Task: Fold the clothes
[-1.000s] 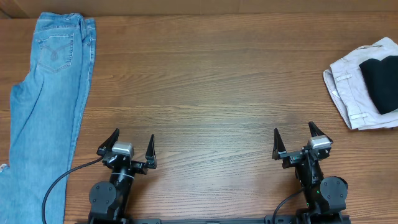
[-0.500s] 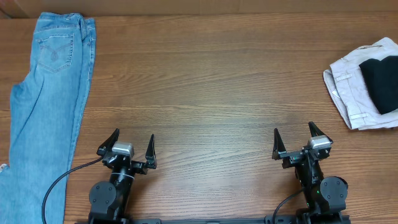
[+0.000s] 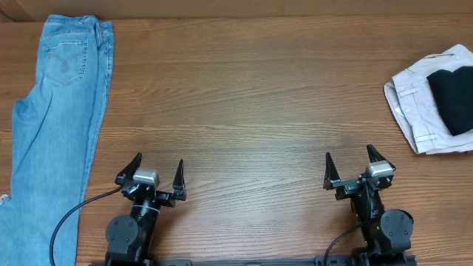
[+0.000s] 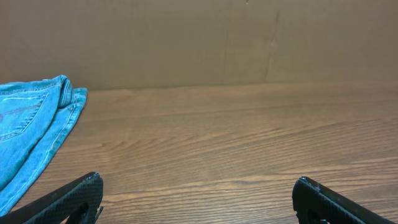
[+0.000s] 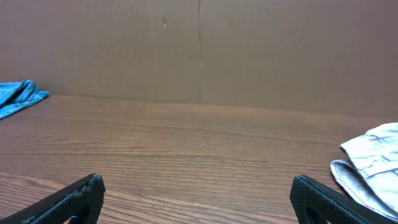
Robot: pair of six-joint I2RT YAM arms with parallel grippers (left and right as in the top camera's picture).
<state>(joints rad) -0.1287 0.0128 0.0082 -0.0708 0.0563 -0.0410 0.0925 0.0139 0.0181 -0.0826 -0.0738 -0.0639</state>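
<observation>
The light-blue denim jeans [image 3: 52,125] lie flat along the table's left side, waistband at the far edge, a stitched back pocket up, legs running toward the front edge. They also show in the left wrist view [image 4: 31,130] and, small, in the right wrist view [image 5: 18,96]. My left gripper [image 3: 157,168] is open and empty near the front edge, to the right of the jeans' legs; its fingertips show in the left wrist view [image 4: 198,186]. My right gripper [image 3: 349,162] is open and empty at the front right, and in its wrist view [image 5: 198,185].
A folded off-white garment [image 3: 414,103] with a black garment [image 3: 452,96] on top lies at the table's right edge; it also shows in the right wrist view [image 5: 373,165]. A brown cardboard wall [image 4: 199,37] stands behind the wooden table [image 3: 251,111]. A black cable [image 3: 70,218] runs over the jeans' leg.
</observation>
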